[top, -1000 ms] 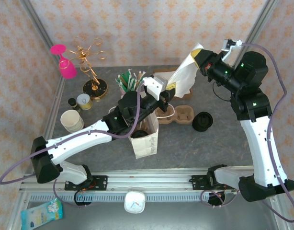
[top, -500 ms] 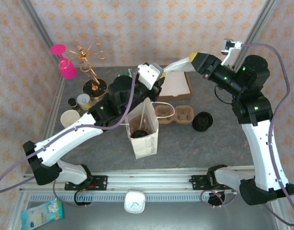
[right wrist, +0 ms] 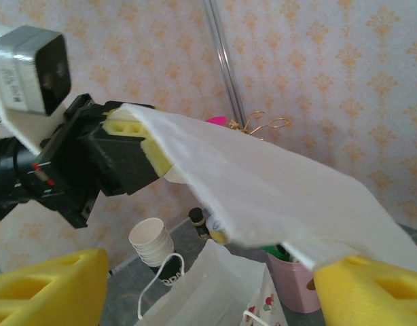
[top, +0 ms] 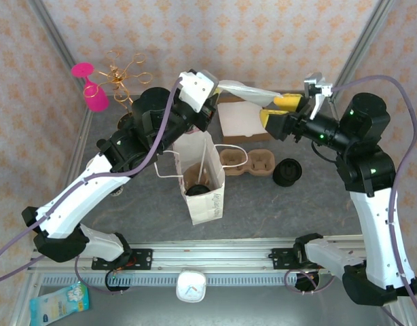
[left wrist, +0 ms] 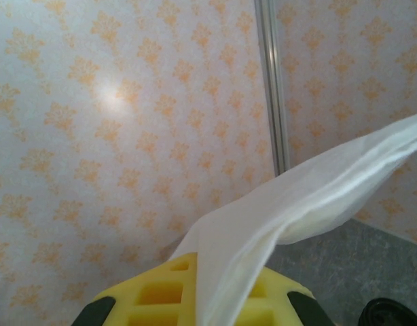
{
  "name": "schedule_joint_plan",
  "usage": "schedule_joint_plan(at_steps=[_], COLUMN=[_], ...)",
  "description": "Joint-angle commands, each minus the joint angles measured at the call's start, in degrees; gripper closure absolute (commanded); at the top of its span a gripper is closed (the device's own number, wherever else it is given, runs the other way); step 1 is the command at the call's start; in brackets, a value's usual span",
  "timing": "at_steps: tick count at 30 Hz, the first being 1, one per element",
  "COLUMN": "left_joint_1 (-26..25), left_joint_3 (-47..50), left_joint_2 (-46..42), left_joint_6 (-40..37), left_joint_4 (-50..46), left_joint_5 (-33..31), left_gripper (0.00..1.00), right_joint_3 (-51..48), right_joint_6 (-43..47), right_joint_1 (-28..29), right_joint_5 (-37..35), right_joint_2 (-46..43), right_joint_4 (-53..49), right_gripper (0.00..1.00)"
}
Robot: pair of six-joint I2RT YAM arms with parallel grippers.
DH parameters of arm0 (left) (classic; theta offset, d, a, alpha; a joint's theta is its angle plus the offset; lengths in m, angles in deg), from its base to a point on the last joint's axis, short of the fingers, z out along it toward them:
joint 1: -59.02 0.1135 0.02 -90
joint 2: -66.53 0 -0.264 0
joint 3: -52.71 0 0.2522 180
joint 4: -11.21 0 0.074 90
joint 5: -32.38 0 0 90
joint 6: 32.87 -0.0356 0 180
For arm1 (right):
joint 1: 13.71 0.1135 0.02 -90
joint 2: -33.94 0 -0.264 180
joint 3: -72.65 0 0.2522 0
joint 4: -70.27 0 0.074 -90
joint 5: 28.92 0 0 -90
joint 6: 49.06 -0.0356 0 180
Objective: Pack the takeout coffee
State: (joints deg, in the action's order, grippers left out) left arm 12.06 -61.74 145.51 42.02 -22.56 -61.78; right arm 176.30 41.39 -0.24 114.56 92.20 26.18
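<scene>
My right fingers (top: 278, 113) have just spread and let go of the white sheet (right wrist: 263, 190), so my left fingers (right wrist: 135, 144) alone pinch it now. That frees my right for the takeout coffee (top: 287, 172), which stands unpacked on the surface (top: 263, 204) beside the carrier (top: 249, 161).

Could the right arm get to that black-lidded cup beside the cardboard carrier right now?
Probably yes: the cup stands uncovered on the table close to the right end effector, whose jaws are open, and nothing lies between them.
</scene>
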Motion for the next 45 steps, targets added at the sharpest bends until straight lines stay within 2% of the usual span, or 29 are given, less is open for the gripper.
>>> schedule_joint_plan(at_steps=[1,3,6,12,17,21,24,30,34,40,45], left_joint_1=[1.08,1.20,3.29,4.77,4.80,4.78,4.81,4.77,4.78,4.80,4.75], left_joint_3=[-4.14,-4.50,-5.54,-5.94,-6.06,-6.35,-6.26,-8.18,-8.66,-9.18,-9.57], left_joint_2=[0.95,0.83,1.08,-0.47,-0.58,-0.21,0.04,1.09,1.40,1.84,1.66], left_joint_6=[-0.21,-0.20,-0.09,-0.74,0.43,1.57,2.27,3.33,3.94,4.89,6.05], left_joint_4=[-5.80,-6.01,-6.93,-8.17,-8.92,-8.84,-8.24,-8.72,-8.70,-9.01,-8.99], left_joint_5=[-0.73,-1.48,-0.36,5.35,9.06,13.12,17.02,20.61,23.69,25.75,28.16], left_gripper=[1.00,1.00,1.00,1.00,1.00,1.00,1.00,1.00,1.00,1.00,1.00], right_joint_3=[0.99,1.05,1.34,-0.89,-3.15,-7.85,-8.17,-11.59,-9.95,-5.81,-5.84], right_joint_6=[5.01,6.62,7.05,8.65,7.71,13.26,20.28,30.85,38.12,43.35,45.42], right_joint_1=[0.32,0.26,0.28,0.30,0.71,0.92,1.02,2.21,7.45,13.56,15.84], right_joint_5=[0.45,1.94,3.28,-1.76,8.26,4.72,4.39,3.30,-1.35,-5.04,-11.27], right_joint_2=[-0.87,-1.19,-2.22,-2.05,0.73,-0.19,0.73,0.71,3.10,7.67,8.30], right_joint_4=[-2.78,-4.03,-4.04,-3.42,4.04,9.65,9.48,14.14,13.26,11.33,13.68], right_gripper=[0.18,0.13,0.13,0.13,0.18,0.17,0.16,0.12,0.08,0.07,0.07])
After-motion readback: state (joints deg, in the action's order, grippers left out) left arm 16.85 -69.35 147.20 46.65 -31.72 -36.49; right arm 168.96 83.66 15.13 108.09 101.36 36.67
